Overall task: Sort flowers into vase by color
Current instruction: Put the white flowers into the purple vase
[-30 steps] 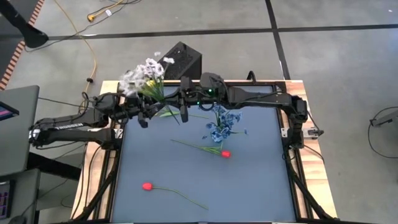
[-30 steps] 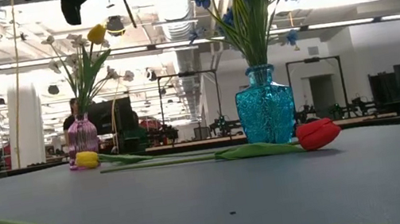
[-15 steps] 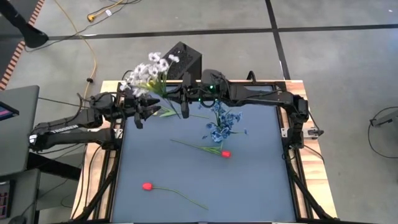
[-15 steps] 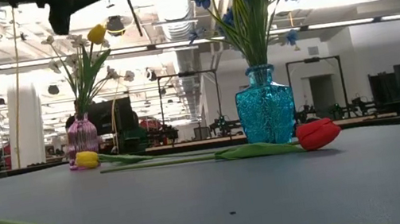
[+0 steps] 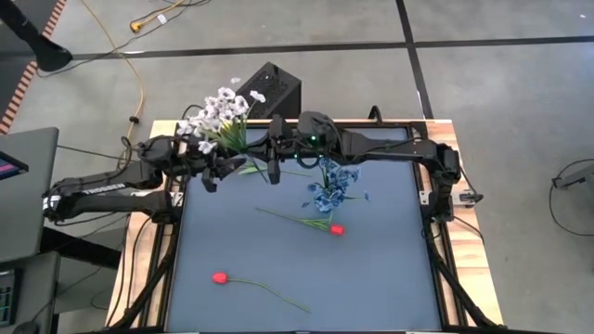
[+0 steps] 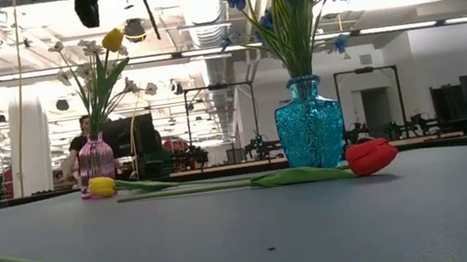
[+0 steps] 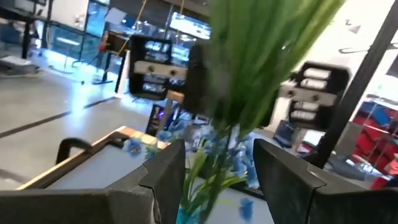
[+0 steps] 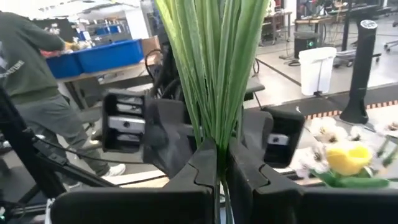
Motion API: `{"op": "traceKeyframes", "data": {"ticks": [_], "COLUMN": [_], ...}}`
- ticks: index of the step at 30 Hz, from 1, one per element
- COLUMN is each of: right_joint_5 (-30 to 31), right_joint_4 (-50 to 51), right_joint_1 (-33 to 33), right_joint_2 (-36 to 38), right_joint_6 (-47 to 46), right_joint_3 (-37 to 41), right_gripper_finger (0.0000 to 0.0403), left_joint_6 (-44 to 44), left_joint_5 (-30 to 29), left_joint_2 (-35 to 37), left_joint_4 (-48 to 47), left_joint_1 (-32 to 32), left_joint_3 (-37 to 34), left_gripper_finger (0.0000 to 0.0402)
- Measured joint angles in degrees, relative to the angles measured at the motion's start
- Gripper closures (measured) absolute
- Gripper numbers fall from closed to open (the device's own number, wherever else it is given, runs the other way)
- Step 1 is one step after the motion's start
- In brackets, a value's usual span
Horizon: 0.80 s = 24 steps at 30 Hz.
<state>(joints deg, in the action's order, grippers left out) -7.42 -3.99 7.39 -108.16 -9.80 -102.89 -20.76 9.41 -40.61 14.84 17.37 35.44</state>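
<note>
both arms reaching in over the far edge of the bench (image 5: 390,278). right gripper (image 8: 219,163) above the far-left part, jaws clamped on the green stems of the white-lavender bunch (image 5: 219,109), whose blossoms fan out past the far edge, up in the air. left gripper (image 5: 212,176) just beside, jaws apart, stems seen between its fingers in the left wrist view, contact not clear. pink vase (image 6: 95,158) at far-left corner, holding a yellow bud (image 6: 113,40) with pale sprigs. loose yellow bud (image 6: 101,186) lying on the bench beside that vase. blue vase (image 6: 309,128) near the far middle, filled with blue sprigs (image 5: 331,184). one red tulip (image 5: 336,228) lying at bench centre, just near of the blue vase. second red tulip (image 5: 219,276) toward the near-left, stem trailing to the near edge. person (image 8: 37,106) in green top in the room behind.
</note>
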Motion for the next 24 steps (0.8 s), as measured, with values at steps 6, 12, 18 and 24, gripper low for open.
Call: {"op": "traceKeyframes", "data": {"ticks": [6,12,18,24], "right_joint_5": [0.18,0.19,0.15,0.13], "right_joint_4": [2.57,2.90,3.09,5.50], "right_joint_1": [0.10,-0.12,-0.28,-0.32], "right_joint_2": [0.02,0.00,0.00,0.00], "right_joint_6": [0.83,0.92,1.25,1.29], "right_joint_3": [0.00,0.00,0.00,0.00], "right_gripper_finger": [0.0361,0.0361,0.0361,0.0361], "left_joint_6": [2.54,2.74,-0.15,-1.75], "left_joint_5": [0.94,-4.27,-1.61,0.30], "left_joint_2": [2.57,4.66,2.13,-1.77], "left_joint_4": [0.48,0.76,3.24,9.06], "left_joint_1": [0.04,1.26,1.66,1.66], "left_joint_3": [-0.13,-0.04,-0.04,0.00], "left_gripper_finger": [0.0223,0.0223,0.0223,0.0223]}}
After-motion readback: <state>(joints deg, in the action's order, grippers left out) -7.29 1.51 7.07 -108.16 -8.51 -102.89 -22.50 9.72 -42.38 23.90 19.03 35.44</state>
